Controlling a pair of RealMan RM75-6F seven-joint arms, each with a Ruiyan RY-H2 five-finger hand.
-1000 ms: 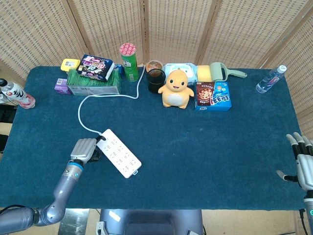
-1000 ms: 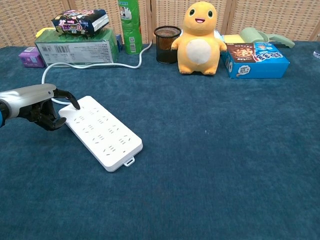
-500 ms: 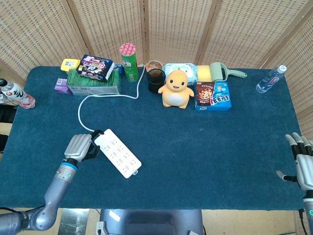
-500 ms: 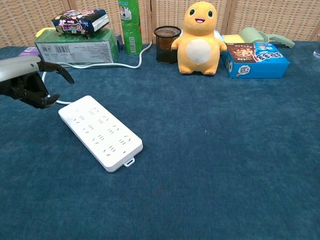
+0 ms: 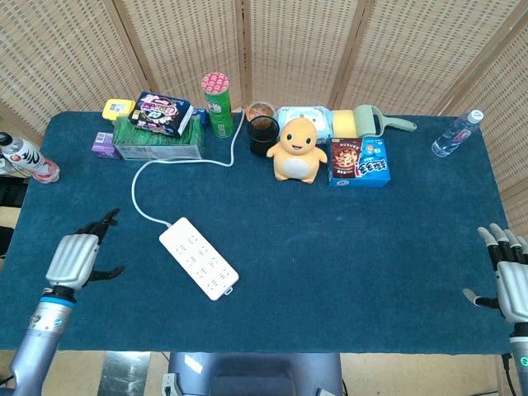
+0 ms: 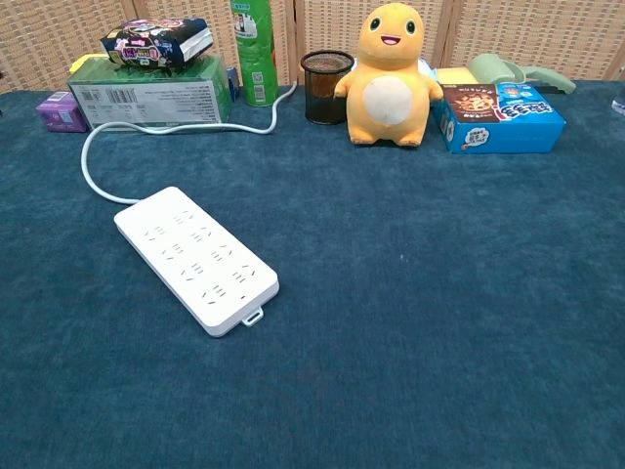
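A white power strip [image 5: 199, 257] [image 6: 195, 257] lies flat on the blue table cloth [image 5: 330, 247], its white cord [image 5: 142, 180] [image 6: 103, 156] curving back toward the boxes. My left hand [image 5: 76, 256] hovers near the table's front left edge, well left of the strip, fingers apart and holding nothing. At the front right edge my right hand [image 5: 510, 275] is spread and holds nothing as well. Neither hand shows in the chest view.
Along the back stand a green box [image 5: 157, 140] with a snack bag [image 5: 162, 112] on it, a green tube can [image 5: 218, 104], a dark cup [image 5: 262, 134], an orange plush toy [image 5: 297, 149] and a blue cookie box [image 5: 359, 161]. Bottles [image 5: 455, 134] [image 5: 26, 156] lie at either side.
My left hand has let go of the power strip's end and drawn back to the left, out of the chest view, opening its fingers. The strip stays put; the right hand barely moved.
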